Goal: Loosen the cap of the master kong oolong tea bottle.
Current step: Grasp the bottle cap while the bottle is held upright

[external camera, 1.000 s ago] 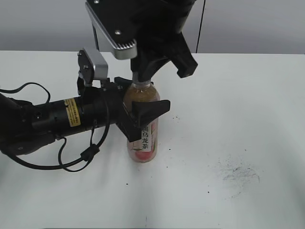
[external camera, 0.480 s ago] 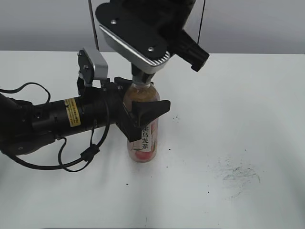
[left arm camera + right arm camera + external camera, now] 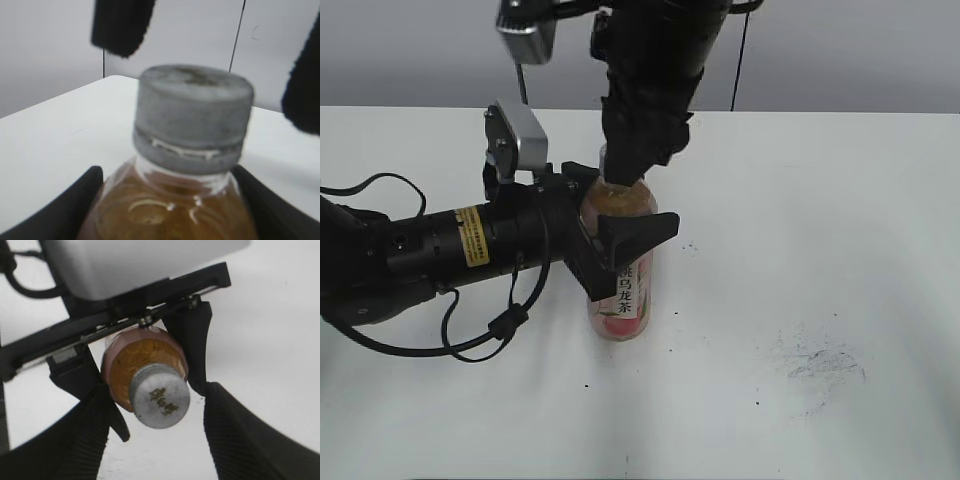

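left gripper clamps the master kong oolong tea bottle steady; right gripper, jaws apart, straddles the cap to twist it

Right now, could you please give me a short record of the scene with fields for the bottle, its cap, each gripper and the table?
bottle: tea bottle, upright on the table
cap: grey cap, on the neck, with a gap at each side to the fingers
left gripper: left gripper clamped around the bottle's upper body
right gripper: right gripper above the cap, fingers astride it, not touching
table: white table, dark scuff marks at right
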Controlling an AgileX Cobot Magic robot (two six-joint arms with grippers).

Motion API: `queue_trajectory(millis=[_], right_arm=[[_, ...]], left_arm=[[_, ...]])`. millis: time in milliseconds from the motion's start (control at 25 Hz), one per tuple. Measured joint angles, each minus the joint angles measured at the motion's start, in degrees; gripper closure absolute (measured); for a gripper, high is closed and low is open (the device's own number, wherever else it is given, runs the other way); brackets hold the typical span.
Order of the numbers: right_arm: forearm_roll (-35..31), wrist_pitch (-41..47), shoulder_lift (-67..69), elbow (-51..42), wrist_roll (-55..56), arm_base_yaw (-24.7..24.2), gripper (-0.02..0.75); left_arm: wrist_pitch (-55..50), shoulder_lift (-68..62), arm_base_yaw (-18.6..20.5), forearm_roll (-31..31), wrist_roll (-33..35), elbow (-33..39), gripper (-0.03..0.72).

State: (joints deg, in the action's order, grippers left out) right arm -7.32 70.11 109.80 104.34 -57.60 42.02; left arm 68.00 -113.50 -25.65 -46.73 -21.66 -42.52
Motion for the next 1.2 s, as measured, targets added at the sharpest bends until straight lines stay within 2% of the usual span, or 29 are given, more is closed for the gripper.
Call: queue_trajectory(millis=[320, 520, 680, 1080, 1200], right_arm=[[0.0, -0.02, 0.0, 0.0, 37.53, 0.0, 0.278], [0.0, -0.02, 0.0, 0.0, 53.09, 0.0, 0.278], [0.0, -0.02, 0.0, 0.0, 57.6, 0.0, 0.283], [-0.33, -0.02, 1.91, 0.0, 58.48, 0.0, 0.313], [-0.33, -0.02, 2.1, 0.0, 58.17, 0.0, 0.358]], left_arm=[[0.0, 0.0, 0.0, -0.05, 0.0, 0.0, 0.241], [0.05, 0.0, 0.0, -0.11, 0.0, 0.0, 0.241], [0.05, 0.0, 0.0, -0.11, 0.0, 0.0, 0.241], [0.05, 0.0, 0.0, -0.11, 0.0, 0.0, 0.241], [0.05, 0.0, 0.0, -0.16, 0.0, 0.0, 0.241]])
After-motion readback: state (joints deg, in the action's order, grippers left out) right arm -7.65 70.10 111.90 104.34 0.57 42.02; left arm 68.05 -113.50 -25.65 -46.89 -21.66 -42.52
